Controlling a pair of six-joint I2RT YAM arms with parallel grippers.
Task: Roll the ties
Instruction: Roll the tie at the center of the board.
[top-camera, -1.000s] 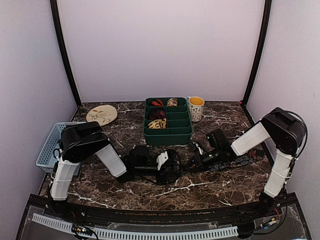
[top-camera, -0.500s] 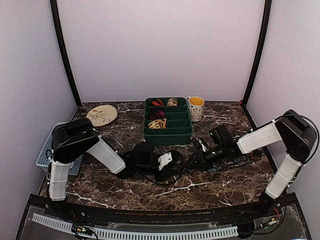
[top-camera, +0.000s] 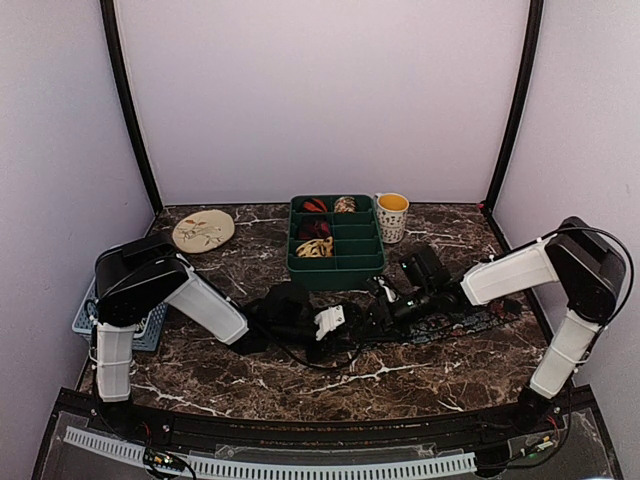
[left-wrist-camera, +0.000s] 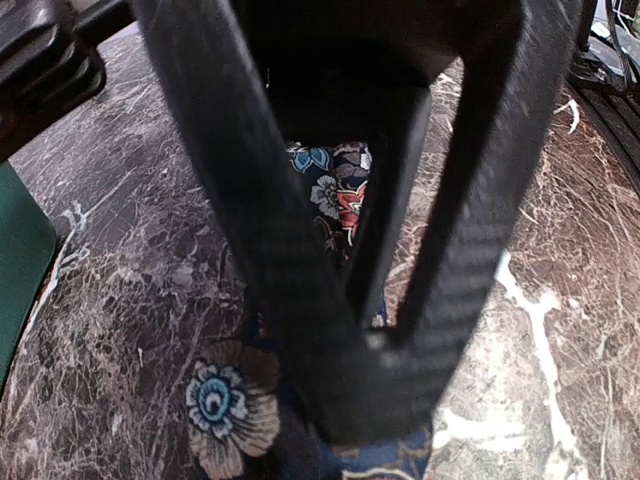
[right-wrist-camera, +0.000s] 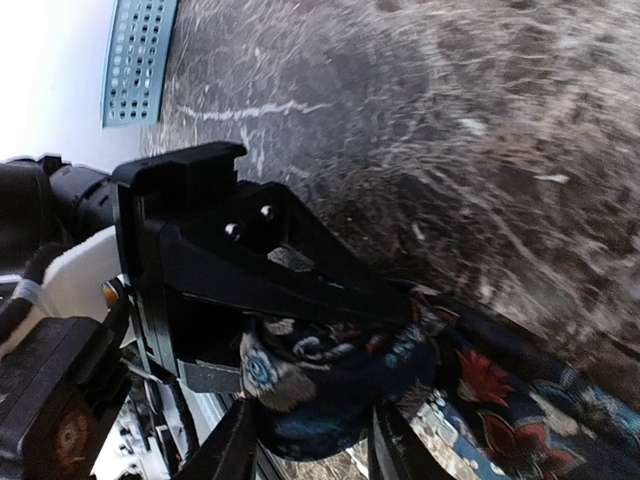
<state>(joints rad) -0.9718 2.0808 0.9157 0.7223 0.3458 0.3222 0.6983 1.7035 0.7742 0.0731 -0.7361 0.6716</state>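
Observation:
A dark floral tie (top-camera: 470, 322) lies flat on the marble to the right of centre, and its left end is wound into a loose coil (right-wrist-camera: 330, 385). My left gripper (top-camera: 335, 320) comes in from the left. It is shut on that coiled end, and flowered fabric (left-wrist-camera: 225, 405) shows under and between its fingers (left-wrist-camera: 300, 280). My right gripper (right-wrist-camera: 312, 450) reaches in from the right and stands open. Its two fingertips flank the coil. Rolled ties (top-camera: 314, 247) sit in compartments of the green tray (top-camera: 338, 272).
A yellow-rimmed cup (top-camera: 392, 215) stands right of the tray. A patterned plate (top-camera: 203, 230) lies at the back left. A blue basket (top-camera: 92, 305) sits at the left edge, behind the left arm. Black cables loop on the table under both wrists.
The left gripper's jaws have closed on the tie's coiled end. The right gripper has opened and slid left, toward the left gripper. The left arm's elbow has swung left.

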